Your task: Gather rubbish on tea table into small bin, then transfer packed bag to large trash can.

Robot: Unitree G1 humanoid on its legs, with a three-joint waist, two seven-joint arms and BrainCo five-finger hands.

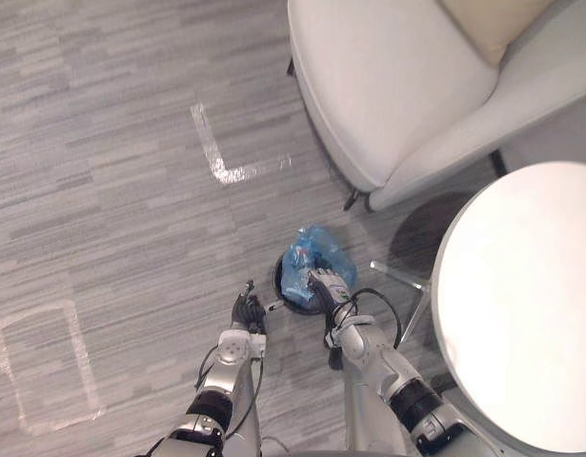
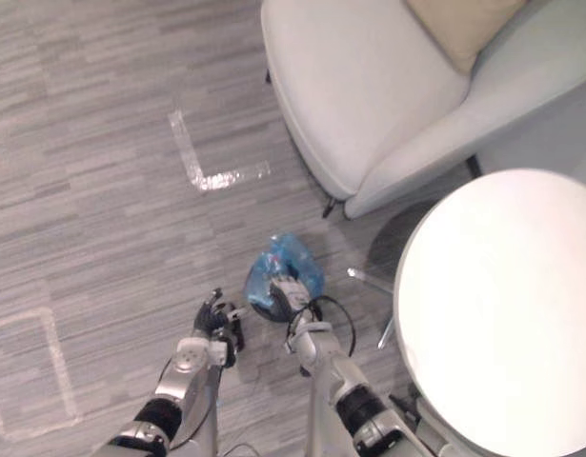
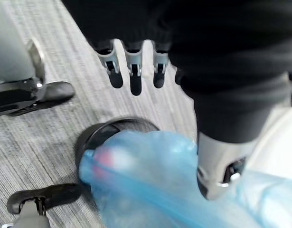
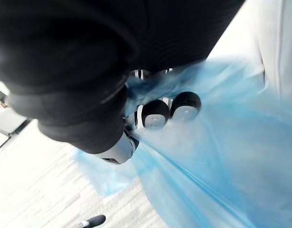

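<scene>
Grey striped floor (image 1: 111, 219) carries a white armchair (image 1: 388, 86) at far right, a round white table (image 1: 521, 305) at near right and 1 small black bin (image 3: 96, 135) left of the table, lined with a blue bag (image 1: 316, 249) that bulges above its rim. Right hand (image 1: 323, 286) is over the bin with its fingers (image 4: 155, 115) clenched into the bag's film, grasping it. Left hand (image 1: 247, 309) sits just left of the bin, fingers (image 3: 132, 71) straight and released, holding nothing.
</scene>
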